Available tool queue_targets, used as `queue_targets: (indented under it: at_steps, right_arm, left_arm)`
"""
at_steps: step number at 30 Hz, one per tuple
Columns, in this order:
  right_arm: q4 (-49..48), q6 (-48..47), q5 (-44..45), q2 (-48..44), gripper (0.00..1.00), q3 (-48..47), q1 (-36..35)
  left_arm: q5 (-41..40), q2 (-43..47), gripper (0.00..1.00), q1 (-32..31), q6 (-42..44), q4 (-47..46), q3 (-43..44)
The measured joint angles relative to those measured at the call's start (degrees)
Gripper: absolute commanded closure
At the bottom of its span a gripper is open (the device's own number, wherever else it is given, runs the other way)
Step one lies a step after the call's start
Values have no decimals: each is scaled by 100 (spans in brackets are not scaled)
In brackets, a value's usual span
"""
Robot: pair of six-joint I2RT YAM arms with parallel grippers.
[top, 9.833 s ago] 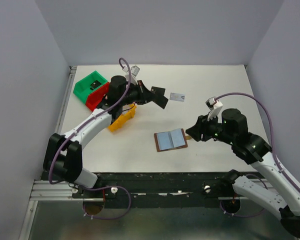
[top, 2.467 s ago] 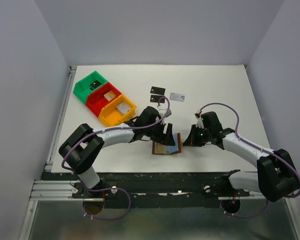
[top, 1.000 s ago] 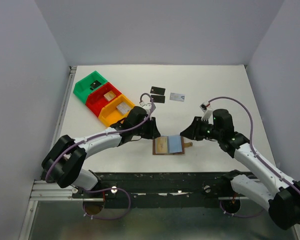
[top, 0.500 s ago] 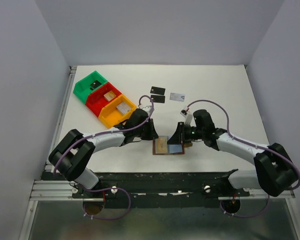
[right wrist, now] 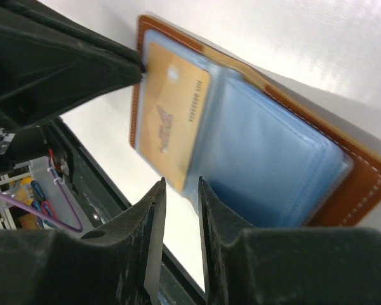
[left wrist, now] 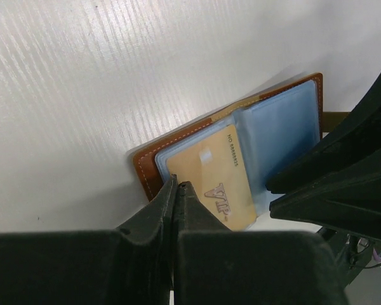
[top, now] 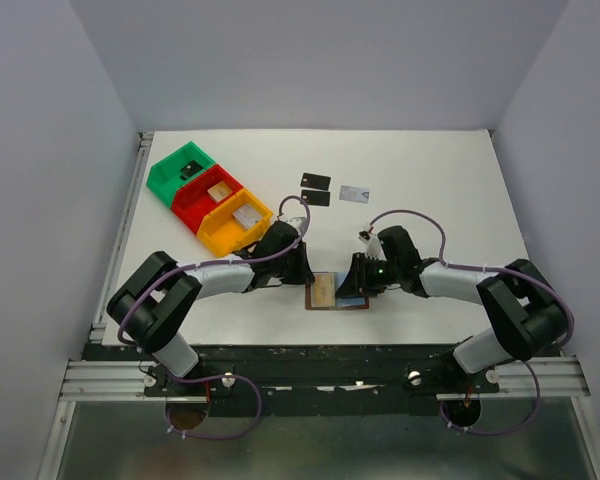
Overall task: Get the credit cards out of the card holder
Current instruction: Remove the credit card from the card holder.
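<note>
Crowding the card holder (top: pixel 337 292), left fingers (left wrist: pixel 151 223) (bins (top: pixel 210 195) beyond).

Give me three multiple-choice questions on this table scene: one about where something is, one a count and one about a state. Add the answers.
1. Where do the two thin black rectangular cards lie?
A. tucked inside the brown leather bifold wallet
B. on the white table, on the wallet's far side
C. hanging off the table's near edge

2. How many loose cards lie outside the wallet?
A. one
B. five
C. three

3. The wallet is:
A. open flat, with a tan-gold rectangular card showing in one pocket
B. folded shut
C. standing on edge

Answers:
1. B: the top view shows both black cards on bare table beyond the wallet.
2. C: the two black cards lie there with one pale silver-blue card.
3. A: both wrist views show the blue pockets spread open around the gold card.
</note>
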State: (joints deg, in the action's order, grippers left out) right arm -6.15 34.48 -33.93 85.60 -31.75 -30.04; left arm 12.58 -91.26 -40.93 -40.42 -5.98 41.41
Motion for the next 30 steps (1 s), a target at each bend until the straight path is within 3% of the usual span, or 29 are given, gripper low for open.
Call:
queue_targets:
  at_steps: [10, 16, 22, 30]
  right_arm:
    - [-501, 22, -76, 136, 64, 387, 166]
    - [-273, 0, -13, -310, 61, 404, 166]
    - [48, 0, -4, -833, 61, 184, 166]
    - [-31, 155, -208, -560, 58, -160, 166]
  left_arm:
    - [-17, -96, 94, 63, -81, -94, -105]
    - [-35, 9, 93, 74, -70, -76, -149]
    - [-39, 404, 93, 74, 13, 37, -142]
    - [7, 378, 95, 72, 50, 0, -61]
